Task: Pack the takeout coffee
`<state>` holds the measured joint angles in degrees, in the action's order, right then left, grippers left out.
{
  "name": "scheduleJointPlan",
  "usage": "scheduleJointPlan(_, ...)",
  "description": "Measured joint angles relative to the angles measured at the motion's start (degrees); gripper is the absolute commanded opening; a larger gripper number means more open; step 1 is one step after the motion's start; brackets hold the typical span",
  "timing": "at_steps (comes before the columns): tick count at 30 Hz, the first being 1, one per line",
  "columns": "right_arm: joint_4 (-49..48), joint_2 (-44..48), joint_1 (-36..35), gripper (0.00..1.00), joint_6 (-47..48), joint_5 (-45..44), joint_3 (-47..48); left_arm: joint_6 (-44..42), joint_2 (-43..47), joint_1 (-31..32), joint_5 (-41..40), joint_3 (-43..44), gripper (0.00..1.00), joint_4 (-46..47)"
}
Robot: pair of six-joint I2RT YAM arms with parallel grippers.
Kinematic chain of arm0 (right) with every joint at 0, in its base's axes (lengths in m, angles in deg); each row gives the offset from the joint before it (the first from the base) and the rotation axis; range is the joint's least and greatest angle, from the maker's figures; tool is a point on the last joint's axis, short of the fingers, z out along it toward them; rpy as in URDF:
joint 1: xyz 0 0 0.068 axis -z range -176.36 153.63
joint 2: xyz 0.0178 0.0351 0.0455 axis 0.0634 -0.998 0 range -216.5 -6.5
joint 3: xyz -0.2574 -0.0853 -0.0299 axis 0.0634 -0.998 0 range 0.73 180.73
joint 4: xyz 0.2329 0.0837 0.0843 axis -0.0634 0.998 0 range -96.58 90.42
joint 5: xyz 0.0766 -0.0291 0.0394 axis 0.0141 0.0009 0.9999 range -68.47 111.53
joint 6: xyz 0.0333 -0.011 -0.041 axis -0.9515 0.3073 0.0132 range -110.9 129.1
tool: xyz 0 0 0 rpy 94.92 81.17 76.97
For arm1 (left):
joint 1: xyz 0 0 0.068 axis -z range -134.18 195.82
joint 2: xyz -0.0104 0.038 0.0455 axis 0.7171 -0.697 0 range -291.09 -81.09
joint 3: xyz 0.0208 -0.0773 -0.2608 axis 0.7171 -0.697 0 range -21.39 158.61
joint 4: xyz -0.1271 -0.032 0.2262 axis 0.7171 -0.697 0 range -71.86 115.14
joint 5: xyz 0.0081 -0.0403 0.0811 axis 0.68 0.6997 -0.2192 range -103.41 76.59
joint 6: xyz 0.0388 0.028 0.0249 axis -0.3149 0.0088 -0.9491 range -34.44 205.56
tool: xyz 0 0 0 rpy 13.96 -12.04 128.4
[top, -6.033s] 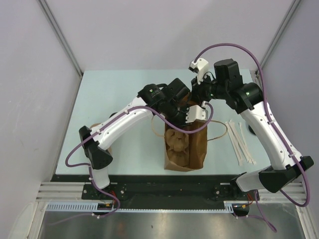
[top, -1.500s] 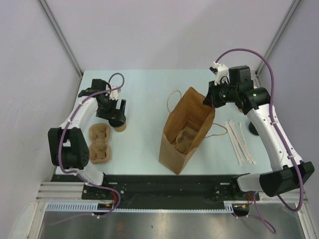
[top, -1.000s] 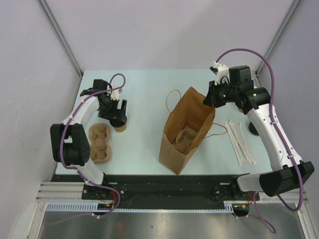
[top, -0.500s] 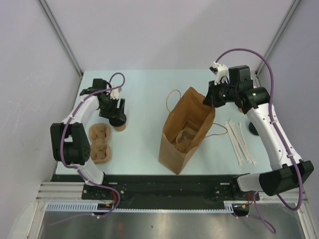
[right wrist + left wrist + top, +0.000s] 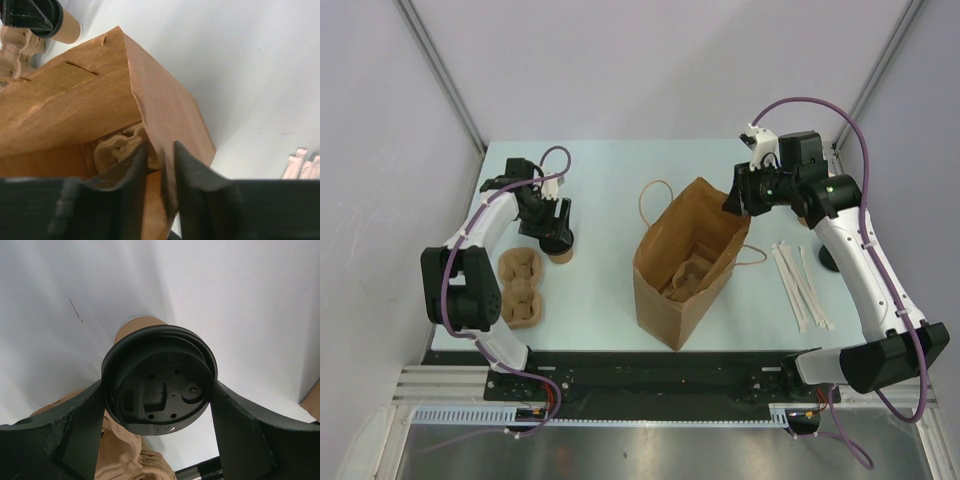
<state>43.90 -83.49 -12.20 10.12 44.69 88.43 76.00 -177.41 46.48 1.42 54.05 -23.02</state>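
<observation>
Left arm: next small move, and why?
Probably lift the takeout coffee: the left fingers already grip its black lid at the rim, and the cup still stands on the table, apart from the brown bag.

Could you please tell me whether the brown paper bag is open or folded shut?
Open: the brown paper bag stands upright, its mouth spread wide, a pulp carrier visible inside.
</observation>
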Motion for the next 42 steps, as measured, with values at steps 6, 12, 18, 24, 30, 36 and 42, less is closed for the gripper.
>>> scheduleJointPlan(6,0.04,-0.22,0.00,0.56,0.48,0.02,0.63,-0.17,1.60,-0.02,0.63,0.04,0.36,-0.94)
scheduleJointPlan(12,0.15,-0.90,0.00,0.56,1.60,-0.39,2.19,-1.18,5.84,-0.07,3.13,6.80,0.28,-5.20)
scheduleJointPlan(18,0.11,-2.03,0.00,0.42,2.25,-0.39,2.75,-1.49,9.27,-0.11,9.25,22.67,0.24,-8.66)
scheduleJointPlan(24,0.17,-2.99,-0.20,0.19,2.64,-0.37,3.13,0.13,11.91,4.13,15.87,39.34,0.25,-9.46)
scheduleJointPlan(30,0.17,-3.43,-2.01,0.00,2.45,-0.52,4.28,0.52,13.70,21.97,19.06,48.48,0.24,-8.31)
scheduleJointPlan(36,0.11,-3.98,-4.15,0.00,2.21,-1.51,5.33,-0.09,12.85,36.70,19.37,51.91,0.23,-8.48)
scheduleJointPlan(42,-0.28,-4.11,-5.01,0.00,1.97,-1.92,5.55,-3.13,8.31,45.38,16.90,51.74,0.21,-9.92)
